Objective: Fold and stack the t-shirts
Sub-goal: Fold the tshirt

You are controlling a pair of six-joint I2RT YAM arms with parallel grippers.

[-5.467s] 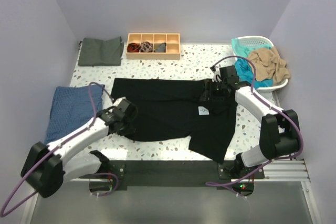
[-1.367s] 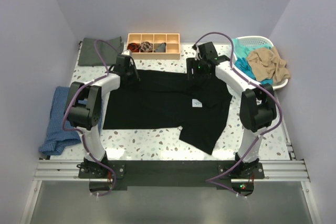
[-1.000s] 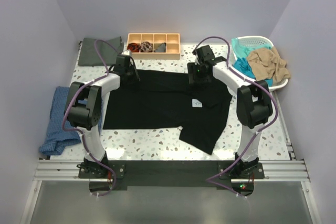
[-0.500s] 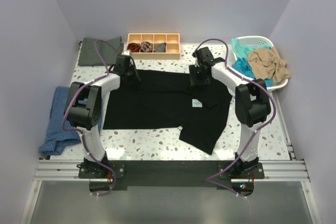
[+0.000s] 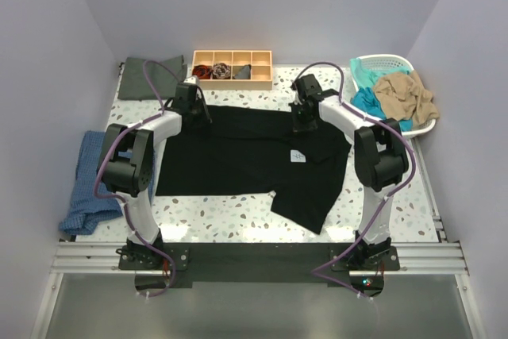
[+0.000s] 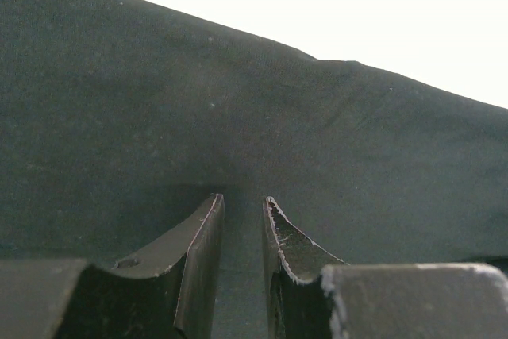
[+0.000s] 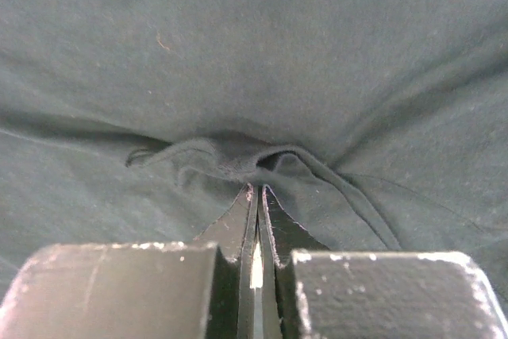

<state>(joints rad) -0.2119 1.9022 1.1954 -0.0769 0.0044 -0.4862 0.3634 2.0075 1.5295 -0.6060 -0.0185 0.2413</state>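
A large black t-shirt [image 5: 238, 156] lies spread on the table with a small white tag [image 5: 298, 156] showing. My left gripper [image 5: 194, 113] is at its far left edge. In the left wrist view the fingers stand a narrow gap apart [image 6: 242, 200] with black cloth [image 6: 238, 117] filling that gap. My right gripper [image 5: 302, 117] is near the far edge, toward the right end. In the right wrist view it is shut [image 7: 255, 190] on a puckered fold of the black t-shirt [image 7: 238, 156]. A dark grey-green t-shirt [image 5: 151, 77] lies folded at the back left.
A white basket [image 5: 421, 129] at the back right holds a teal t-shirt [image 5: 369, 102] and a tan t-shirt [image 5: 406, 93]. A wooden compartment tray [image 5: 232, 79] stands at the back. A blue cloth [image 5: 95, 176] lies at the left edge.
My right gripper moved slightly left and toward the shirt's far edge and closed on a fold of cloth. The left arm has moved toward the shirt's far edge.
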